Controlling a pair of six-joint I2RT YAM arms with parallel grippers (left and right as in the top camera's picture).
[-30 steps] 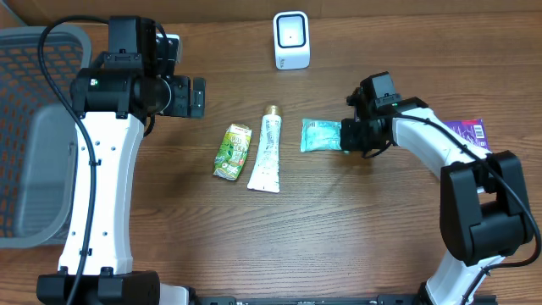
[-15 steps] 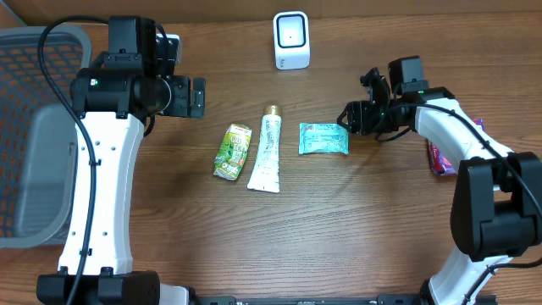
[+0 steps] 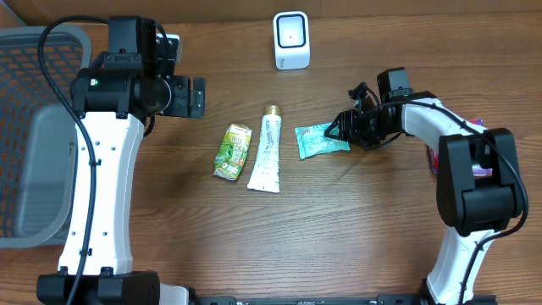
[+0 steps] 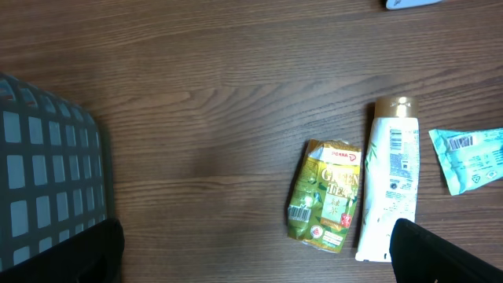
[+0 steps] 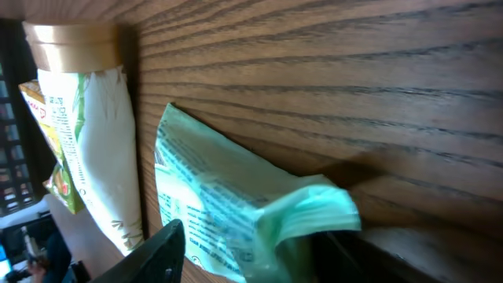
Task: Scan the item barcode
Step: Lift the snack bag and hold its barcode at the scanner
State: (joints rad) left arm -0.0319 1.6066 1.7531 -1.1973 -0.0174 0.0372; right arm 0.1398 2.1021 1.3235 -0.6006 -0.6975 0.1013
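R hand (image 3: 339, 131) straddles crumpled end of teal packet (image 3: 315, 141) on surface (image 3: 339, 237) beside tube (image 3: 265, 152), can't tell if clamped; w/ so thin a bite, your lift to scanner (image 3: 291, 40) may drop it or hide barcode (image 4: 462, 142).

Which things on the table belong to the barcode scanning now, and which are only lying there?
In the job:
- teal packet, its crumpled edge at the right gripper
- white scanner, at the table's far side

Lying about:
- green packet
- white tube, beside the green packet
- grey basket, under the left arm
- left gripper, open and empty
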